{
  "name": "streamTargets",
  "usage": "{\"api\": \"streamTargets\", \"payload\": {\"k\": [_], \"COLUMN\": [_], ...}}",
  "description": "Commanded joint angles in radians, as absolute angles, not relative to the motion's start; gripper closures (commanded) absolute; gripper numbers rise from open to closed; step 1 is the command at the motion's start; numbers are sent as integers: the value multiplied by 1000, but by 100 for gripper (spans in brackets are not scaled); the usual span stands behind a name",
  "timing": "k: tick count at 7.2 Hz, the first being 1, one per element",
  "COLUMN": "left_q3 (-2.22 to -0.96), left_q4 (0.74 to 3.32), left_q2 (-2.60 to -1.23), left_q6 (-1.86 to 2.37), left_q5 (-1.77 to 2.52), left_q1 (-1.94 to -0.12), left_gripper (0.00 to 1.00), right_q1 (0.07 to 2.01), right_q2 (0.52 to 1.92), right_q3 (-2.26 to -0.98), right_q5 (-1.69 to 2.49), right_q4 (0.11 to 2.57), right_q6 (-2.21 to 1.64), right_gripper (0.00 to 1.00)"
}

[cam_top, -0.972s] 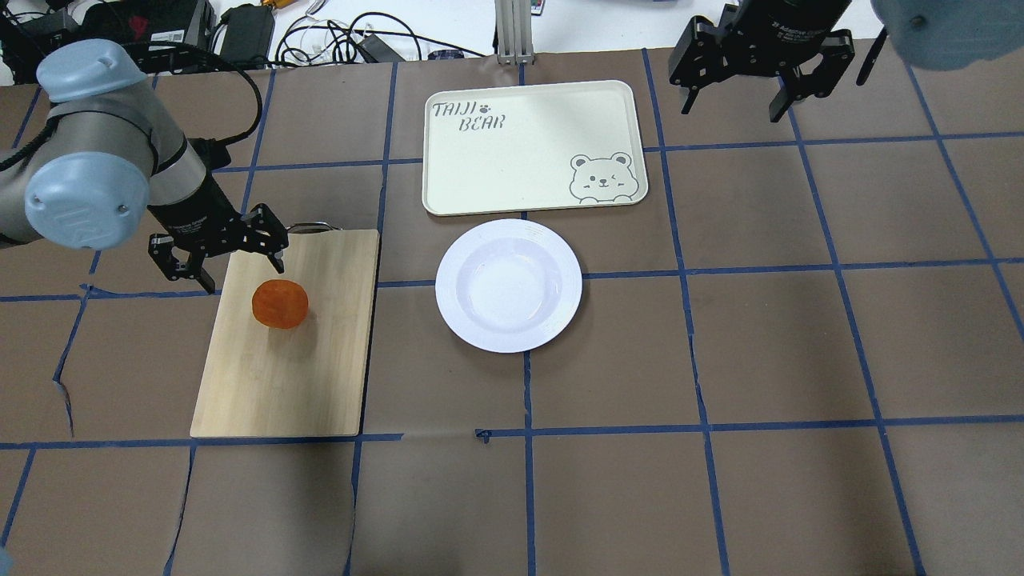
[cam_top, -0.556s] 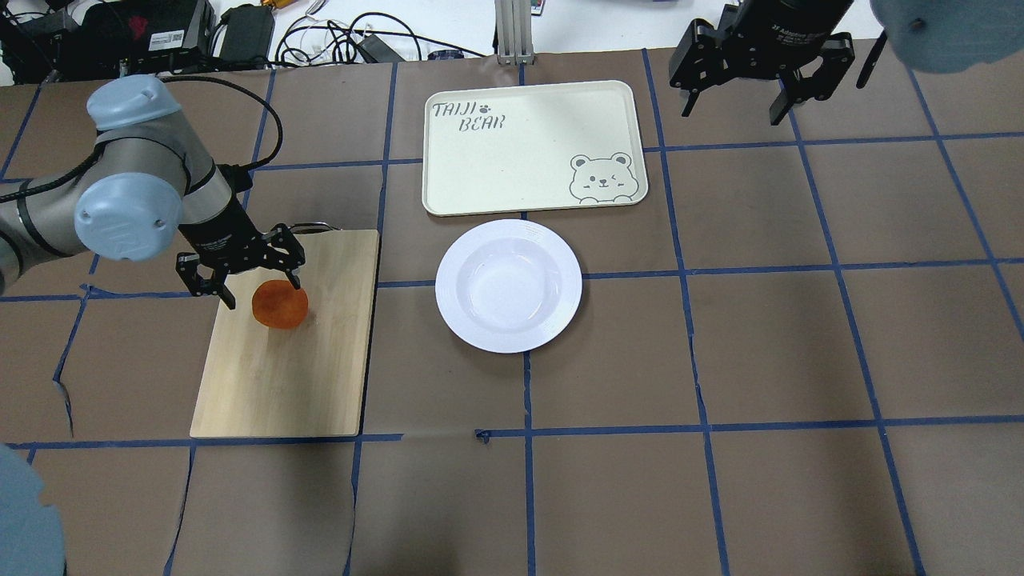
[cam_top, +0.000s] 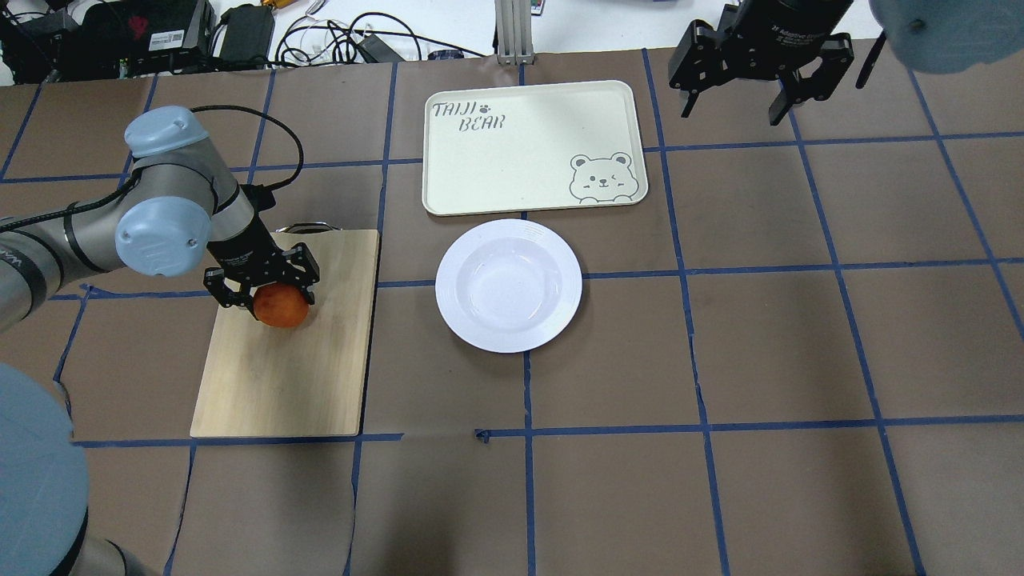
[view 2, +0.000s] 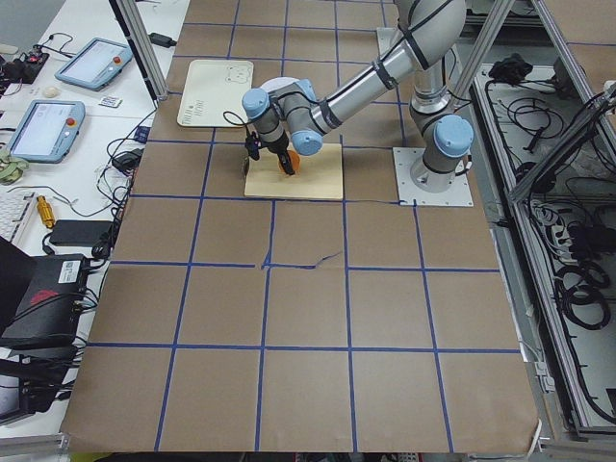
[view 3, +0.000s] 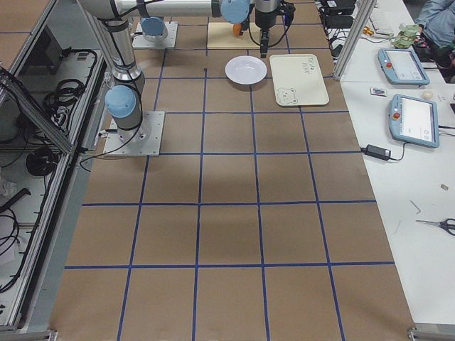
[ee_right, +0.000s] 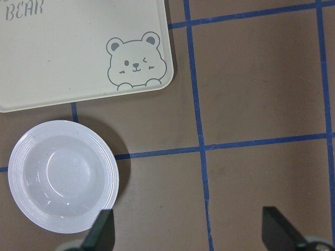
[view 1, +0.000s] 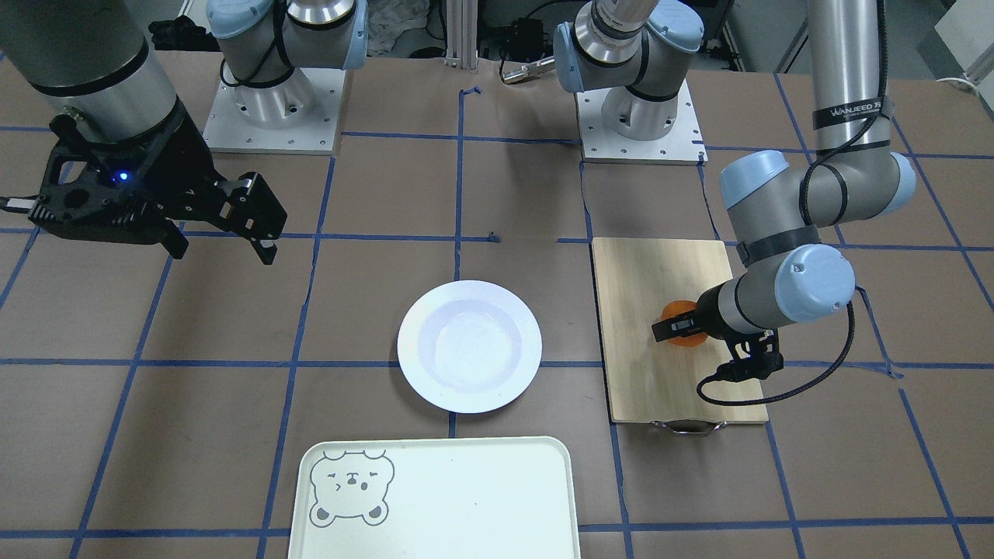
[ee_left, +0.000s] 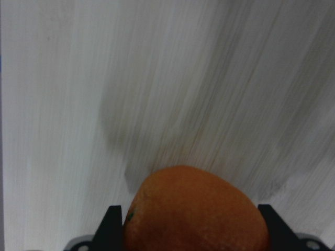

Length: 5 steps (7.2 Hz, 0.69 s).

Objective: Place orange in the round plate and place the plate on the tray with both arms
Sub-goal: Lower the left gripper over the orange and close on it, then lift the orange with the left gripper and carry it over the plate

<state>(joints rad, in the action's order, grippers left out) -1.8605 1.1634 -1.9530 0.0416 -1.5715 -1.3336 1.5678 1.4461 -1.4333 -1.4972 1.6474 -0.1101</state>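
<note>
Black left hand (cam_top: 270,299) spread astride small round orange fruit (cam_top: 282,309) on wooden board (cam_top: 280,376); risk of rolling away under off-centre squeeze.

The small, round orange (cam_top: 282,306) is seen on a wooden board (cam_top: 280,384), between the wide-open jaws of the left gripper (cam_top: 270,301). The shiny white plate (cam_top: 508,286) is laid flat on the table (cam_top: 720,360), just beside the pale tray (cam_top: 532,148), which is marked with a bear face.

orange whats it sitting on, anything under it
The orange rests on the cutting board, between the open fingers of the left gripper. The contact spot itself is hidden by the fruit.
</note>
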Motion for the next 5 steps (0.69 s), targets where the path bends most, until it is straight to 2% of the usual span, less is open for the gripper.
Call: {"api": "streamTargets", "payload": {"k": [1,2,4,5], "left_q3": [-1858,-1827,-1664,-1626], "left_q4": [1152,1205,1380,1378], "left_q2": [-1941,-1921,-1930,-1948], "left_q6": [55,66,247,365], "left_q5": [-1577,-1572,-1537,-1454], "left_q1": [-1336,-1339,-1397,-1454], "left_gripper": [100,100,100,100], "right_q1": [1566,1568,1562,1562], "right_q2": [1447,1445,1447,1445], "right_q3": [-1433,-1434,-1433,-1434], "right_q5": [-1500,-1497,-1509,-1499], "right_q4": [1647,1646,1646,1646], "right_q6": [-106,-109,-103,-104], "right_gripper": [0,0,0,0]}}
